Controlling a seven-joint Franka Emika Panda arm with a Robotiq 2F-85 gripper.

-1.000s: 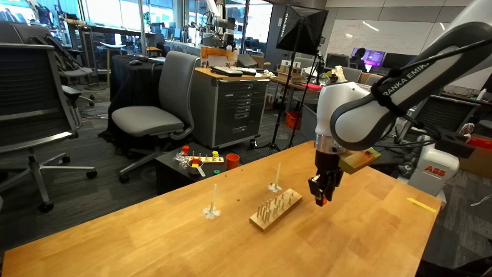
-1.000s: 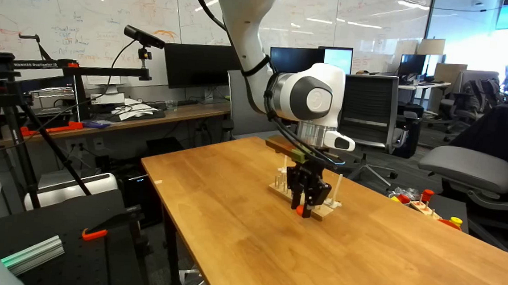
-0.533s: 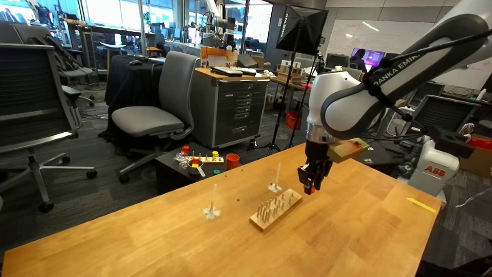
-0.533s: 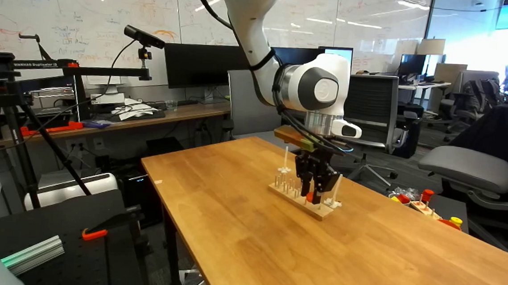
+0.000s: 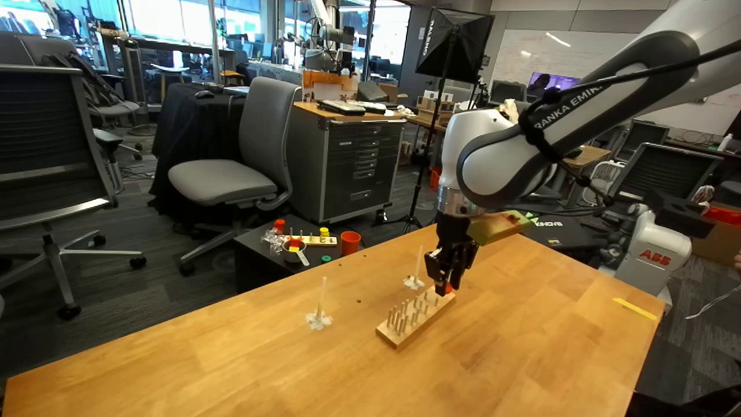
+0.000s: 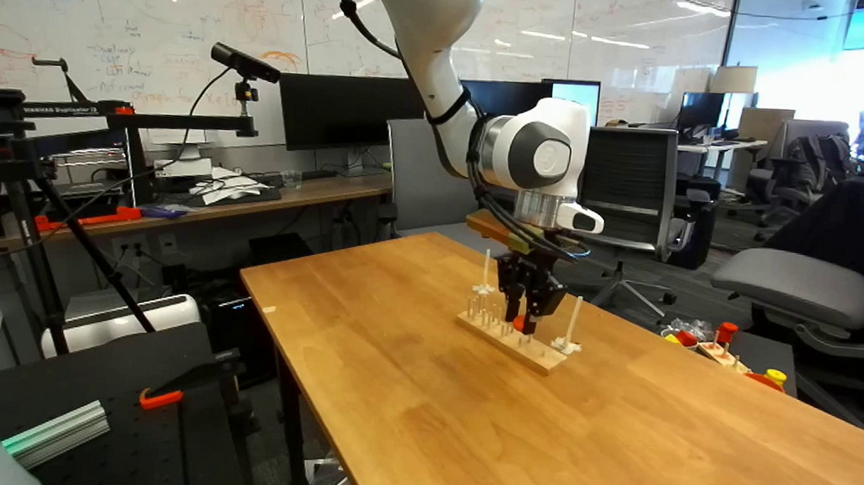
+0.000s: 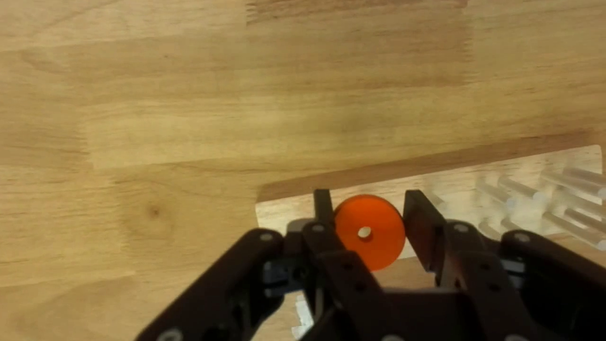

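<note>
A round orange piece (image 7: 378, 246) with a small central hole is pinched between the black fingers of my gripper (image 7: 368, 203). Pale colour shows through the hole; I cannot tell whether it is a peg or bare wood. Below it in the wrist view lies a pale wooden pegboard (image 7: 284, 208), with several thin upright pegs (image 7: 573, 227) towards the right. In both exterior views the gripper (image 5: 447, 288) hangs over the more sparsely pegged part of the pegboard (image 6: 545, 361), pointing down. Whether the orange piece (image 6: 519, 324) touches a peg cannot be made out.
Two thin white rods, one nearer the gripper (image 5: 418, 263) and one farther off (image 5: 322, 298), stand taped to the wooden table (image 5: 231, 359). Beside the table, a low dark stand holds an orange cup (image 5: 350, 243) and small toy pieces. A white ABB arm (image 5: 660, 249) stands past the table's edge.
My gripper has carried the orange piece from beside the pegboard, up and across, to over the board. The jaws have stayed shut on it. The pegboard and rods have not moved.
</note>
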